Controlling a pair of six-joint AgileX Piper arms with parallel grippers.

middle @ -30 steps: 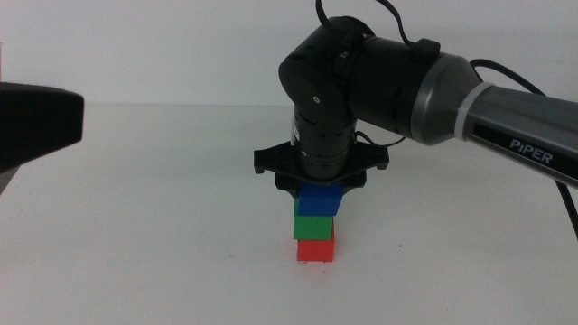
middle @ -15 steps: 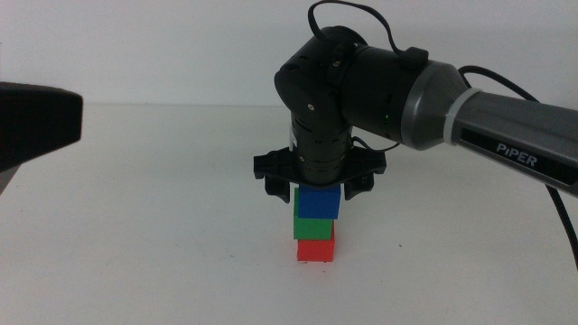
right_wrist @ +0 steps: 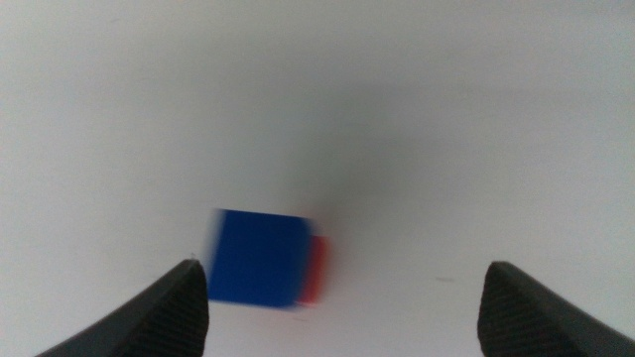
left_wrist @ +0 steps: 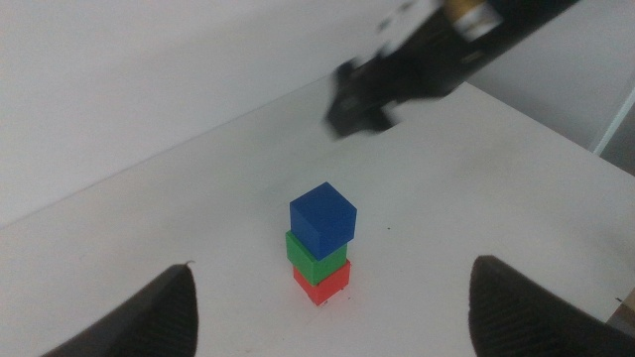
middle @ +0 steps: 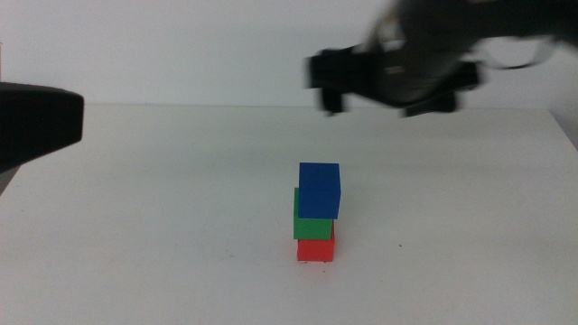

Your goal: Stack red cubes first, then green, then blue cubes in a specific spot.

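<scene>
A three-cube stack stands on the white table: red cube [middle: 315, 249] at the bottom, green cube [middle: 312, 225] on it, blue cube [middle: 320, 190] on top, shifted slightly right. The left wrist view shows the same stack with blue cube [left_wrist: 322, 218], green cube [left_wrist: 316, 261] and red cube [left_wrist: 323, 286]. My right gripper [middle: 388, 86] is open, blurred, well above and right of the stack, holding nothing. Its own view looks down on the blue cube [right_wrist: 256, 258], with a sliver of the red cube [right_wrist: 318, 270] beside it. My left gripper [left_wrist: 332, 307] stands open, away from the stack.
The left arm's dark body [middle: 36, 122] sits at the left edge of the middle view. White tabletop [middle: 163, 226] surrounds the stack, with a tiny dark speck [middle: 403, 246] to its right. The table's far right edge [middle: 564, 135] is visible.
My right gripper has let go of the blue cube and risen quickly up and to the right. The stack stays standing. The left arm has not moved.
</scene>
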